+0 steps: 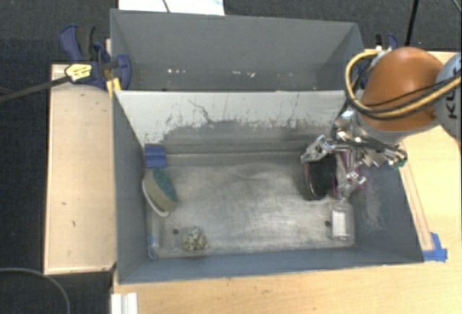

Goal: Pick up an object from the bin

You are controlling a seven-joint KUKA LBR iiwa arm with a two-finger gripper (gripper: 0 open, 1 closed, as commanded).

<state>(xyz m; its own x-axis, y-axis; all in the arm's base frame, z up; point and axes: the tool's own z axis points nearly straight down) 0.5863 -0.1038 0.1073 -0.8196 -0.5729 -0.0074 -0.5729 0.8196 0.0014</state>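
Observation:
My gripper [351, 161] hangs low over the right part of the bin, close to the right wall. A black rounded object [319, 178] sits right beside it on its left, touching or nearly touching it; I cannot tell whether it is gripped. A small white oblong piece [339, 224] lies on the floor just below the gripper, toward the front wall.
Along the left wall lie a small blue block [154, 156] and a teal-and-beige sponge [160, 192]. A small speckled crumpled lump [193, 239] and a thin blue stick [151, 245] rest near the front left corner. Bare floor spans the middle.

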